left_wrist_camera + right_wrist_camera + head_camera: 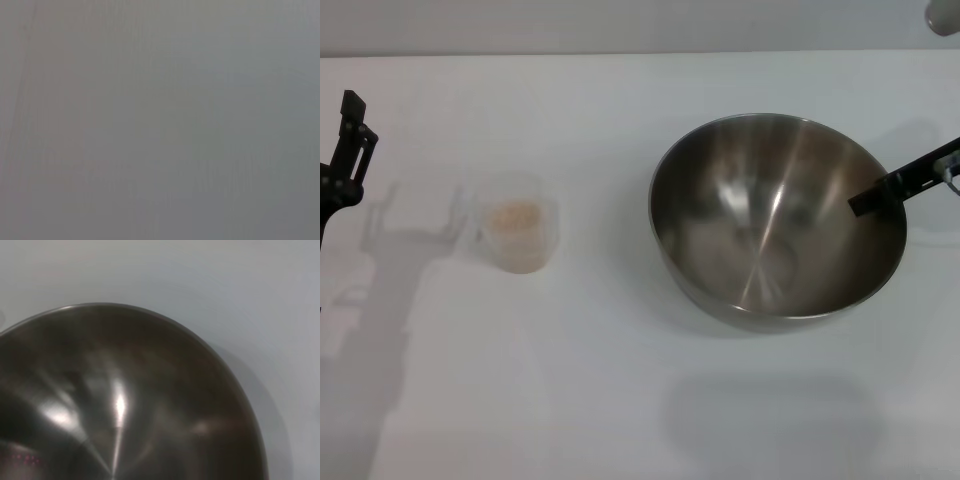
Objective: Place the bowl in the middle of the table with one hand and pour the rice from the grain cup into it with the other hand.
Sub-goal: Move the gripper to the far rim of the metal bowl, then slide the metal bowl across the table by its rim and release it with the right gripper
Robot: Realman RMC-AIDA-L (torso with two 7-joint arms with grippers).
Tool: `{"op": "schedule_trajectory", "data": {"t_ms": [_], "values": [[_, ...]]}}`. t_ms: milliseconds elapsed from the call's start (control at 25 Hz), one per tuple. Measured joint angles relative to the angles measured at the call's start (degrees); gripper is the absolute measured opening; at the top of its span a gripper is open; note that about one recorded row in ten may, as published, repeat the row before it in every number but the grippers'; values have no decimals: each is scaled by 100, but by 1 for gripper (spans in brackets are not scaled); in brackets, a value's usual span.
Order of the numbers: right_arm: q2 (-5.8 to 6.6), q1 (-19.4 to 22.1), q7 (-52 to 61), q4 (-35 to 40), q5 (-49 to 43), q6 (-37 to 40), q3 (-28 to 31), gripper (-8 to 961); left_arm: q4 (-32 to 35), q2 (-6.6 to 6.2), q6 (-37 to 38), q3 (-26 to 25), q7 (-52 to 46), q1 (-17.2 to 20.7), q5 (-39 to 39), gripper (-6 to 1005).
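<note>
The steel bowl (760, 220) is right of the table's middle, tilted, and stands on the white table (620, 400). My right gripper (865, 203) comes in from the right and is closing on the bowl's right rim, one black finger inside it. The right wrist view shows the bowl's shiny inside (120, 405). The clear grain cup (517, 235) stands on the table left of the middle, with a heap of beige rice (515, 218) in it. My left gripper (345, 150) is at the far left edge, apart from the cup.
A grey rounded object (942, 15) shows at the top right corner. The table's far edge runs along the top of the head view. The left wrist view shows only a plain grey surface (160, 120).
</note>
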State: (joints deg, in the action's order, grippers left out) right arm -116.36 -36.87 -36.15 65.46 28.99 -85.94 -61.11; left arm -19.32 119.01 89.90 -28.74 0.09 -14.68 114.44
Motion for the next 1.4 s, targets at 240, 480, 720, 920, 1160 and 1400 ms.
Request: {"op": "schedule_trajectory", "data": {"t_ms": [240,480,720,920,1160,1400], "values": [[-28,18,-41,-10,0,42,3,253,-2,0,16,0,0,9,3,810],[-40,49,-53,58,2,108,28,66,-9,0,19,-10,0,9,11,810],[-164,203,-93,750,80,282,75,4,-12,-2,29,-30,0,9,26,809],[-199,209,-128,949,555,321,67,1,-5,-4,66,-34,0,3,26,809],[-260,28,-258,699,898,564,-161,7,0,-4,141,-35,0,0,25,809],[-260,-246,-266,85,924,742,-313,13,5,-7,153,-33,0,0,25,808]]}}
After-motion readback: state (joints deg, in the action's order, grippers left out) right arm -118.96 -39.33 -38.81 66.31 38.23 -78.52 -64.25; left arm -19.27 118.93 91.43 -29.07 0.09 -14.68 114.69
